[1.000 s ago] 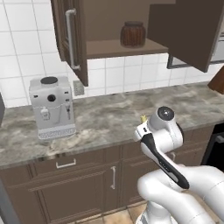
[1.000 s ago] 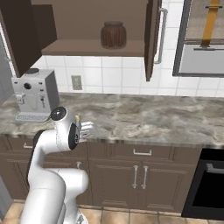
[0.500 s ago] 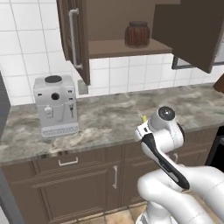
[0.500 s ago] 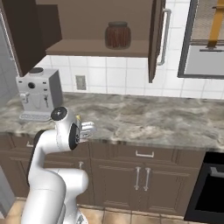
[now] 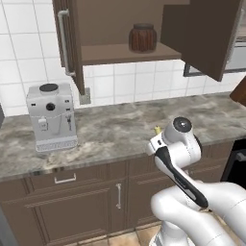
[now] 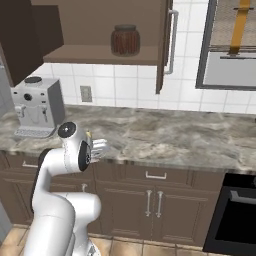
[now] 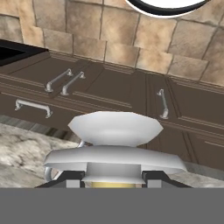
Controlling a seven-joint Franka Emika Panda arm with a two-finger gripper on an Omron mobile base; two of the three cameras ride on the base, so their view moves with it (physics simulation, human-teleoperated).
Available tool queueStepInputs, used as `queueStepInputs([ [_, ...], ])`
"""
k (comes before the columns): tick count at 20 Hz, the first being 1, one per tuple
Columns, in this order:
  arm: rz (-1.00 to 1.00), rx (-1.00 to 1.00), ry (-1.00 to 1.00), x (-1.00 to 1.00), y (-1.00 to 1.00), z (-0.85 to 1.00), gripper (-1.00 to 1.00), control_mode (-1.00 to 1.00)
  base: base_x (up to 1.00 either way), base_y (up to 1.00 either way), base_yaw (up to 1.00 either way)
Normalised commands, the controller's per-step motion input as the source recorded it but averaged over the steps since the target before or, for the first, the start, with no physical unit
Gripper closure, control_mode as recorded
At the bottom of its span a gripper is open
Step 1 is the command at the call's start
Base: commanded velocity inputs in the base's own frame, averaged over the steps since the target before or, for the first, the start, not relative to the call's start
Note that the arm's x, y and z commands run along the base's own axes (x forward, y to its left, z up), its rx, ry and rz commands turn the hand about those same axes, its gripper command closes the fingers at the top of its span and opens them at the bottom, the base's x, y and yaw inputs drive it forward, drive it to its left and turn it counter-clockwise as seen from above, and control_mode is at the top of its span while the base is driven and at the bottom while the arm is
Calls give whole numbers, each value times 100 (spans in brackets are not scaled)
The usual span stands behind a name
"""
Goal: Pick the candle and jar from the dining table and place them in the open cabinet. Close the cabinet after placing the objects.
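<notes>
— Gripper status?
— Clamped on the candle by its silvery holder, held at the front edge of the kitchen counter.
— Jar location?
— Upright on the open cabinet shelf.

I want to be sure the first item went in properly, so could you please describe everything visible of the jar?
The jar is squat and reddish-brown, with ribbed sides and a darker lid. It looks like tinted glass or glazed ceramic. It stands upright, lid on, on the shelf of the cabinet, towards the shelf's right side. The cabinet doors are open. Nothing but the shelf touches it.
</notes>
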Motion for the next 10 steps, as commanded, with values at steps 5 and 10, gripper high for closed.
queueStepInputs([
  [5,0,0,0,0,0,0,100,100,13,0,0],
  [10,0,0,0,0,0,0,100,100,35,1,0],
])
